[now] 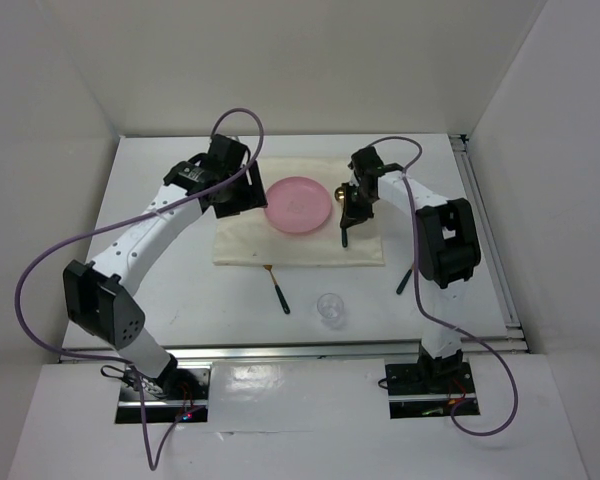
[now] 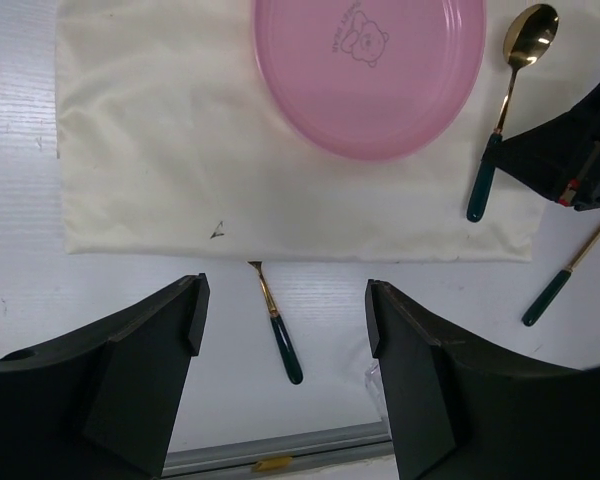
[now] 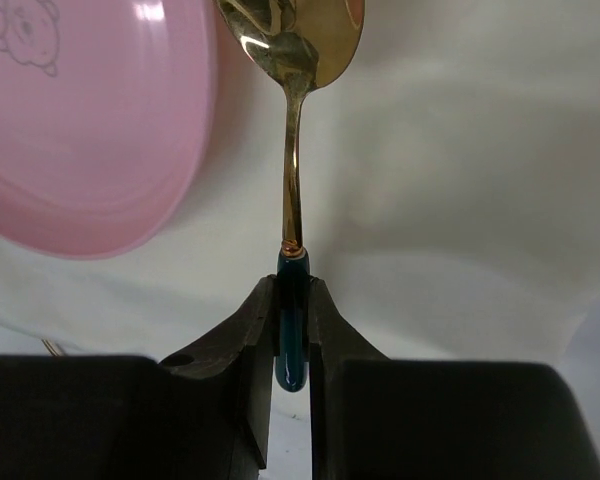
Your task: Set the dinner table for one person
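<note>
Counter [image 1: 220, 310], white, spanning the scene: cloth [image 1: 240, 245] at far centre, plate [image 1: 298, 203] set on it, spoon [image 3: 293, 190] just right of the plate, its green handle pinched in the right gripper [image 3: 292, 290]. Left gripper [image 2: 285, 300] released, empty, above the cloth's near-left part. Judged outstanding: near utensil [image 2: 277, 325] at the cloth's near edge, right utensil [image 1: 404, 280] and glass [image 1: 330, 308], all off the cloth.

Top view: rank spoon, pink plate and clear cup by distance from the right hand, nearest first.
1. spoon: gripped in the right hand, over the cloth.
2. pink plate: just to its left, on the cloth.
3. clear cup: toward the arm bases, on the bare table.
</note>
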